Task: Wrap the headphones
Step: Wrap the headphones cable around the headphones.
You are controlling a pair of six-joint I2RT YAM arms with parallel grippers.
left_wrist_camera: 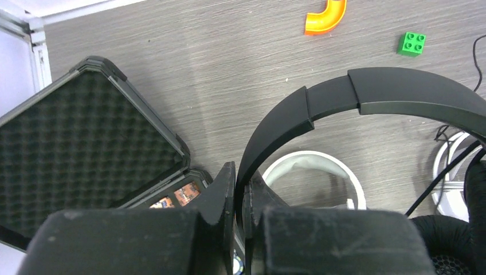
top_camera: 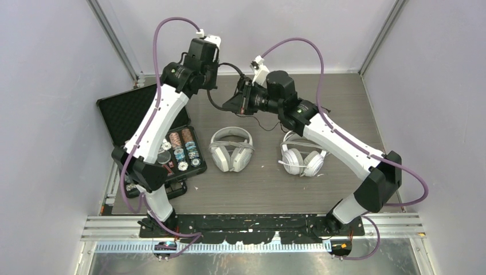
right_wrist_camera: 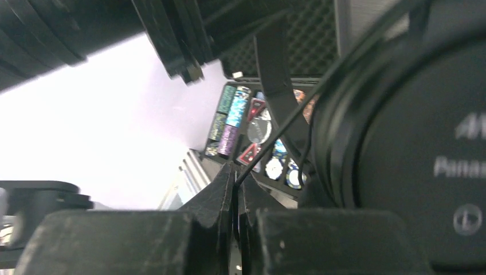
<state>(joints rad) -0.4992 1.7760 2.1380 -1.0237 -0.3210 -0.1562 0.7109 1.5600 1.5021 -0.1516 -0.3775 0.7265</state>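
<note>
The black headset (left_wrist_camera: pixel 390 94) is hanging above the far, 12 o'clock part of the table (top_camera: pixel 258 189), stretched between the two arms. Its long axis is running roughly from 9 to 3 o'clock in the overhead view. In the left wrist view its band is arching from the fingers up toward 1 o'clock and over to 3 o'clock, with the open side of the arc facing 5 o'clock and a padded earcup (left_wrist_camera: pixel 453 246) showing at the lower right. The left gripper (left_wrist_camera: pixel 240 175) is clamping the middle of that band, jaws pressed tight on it. The right gripper (right_wrist_camera: pixel 235 172) is pinching the thin black cable (right_wrist_camera: pixel 258 156), which is running up toward 1 o'clock past a printed earcup (right_wrist_camera: pixel 424 149) whose flat face is turning to the camera. Down on the table, the pale grey headset (top_camera: pixel 222 156) is lying at centre and the white headset (top_camera: pixel 312 163) at 3 o'clock from it, both with bands toward 12 o'clock. An open case (top_camera: pixel 129 112) with poker chips (top_camera: pixel 186 149) is sitting at 9 o'clock.
</note>
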